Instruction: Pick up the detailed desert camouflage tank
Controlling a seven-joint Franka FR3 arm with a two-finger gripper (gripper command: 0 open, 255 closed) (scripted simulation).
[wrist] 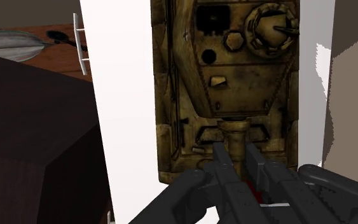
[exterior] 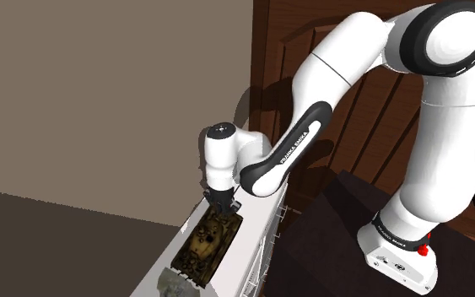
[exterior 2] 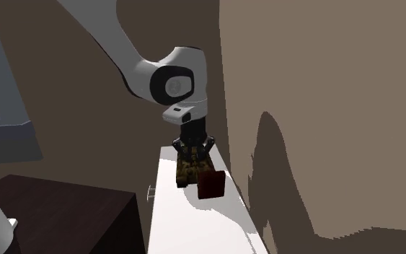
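While the tank [wrist: 234,83] is lying lengthwise on the narrow white counter [wrist: 123,95], the hand [wrist: 236,158] is pinching only its thin gun barrel [wrist: 236,133], fingers drawn nearly together around it. The bulk of the hull is stretching away toward 12 o'clock from the grip, so a lift is likely risking the tank drooping, twisting or slipping free. A brown box [exterior 2: 210,185] is standing just beside the tank at its 4 o'clock, where a swinging hull could be knocking it.
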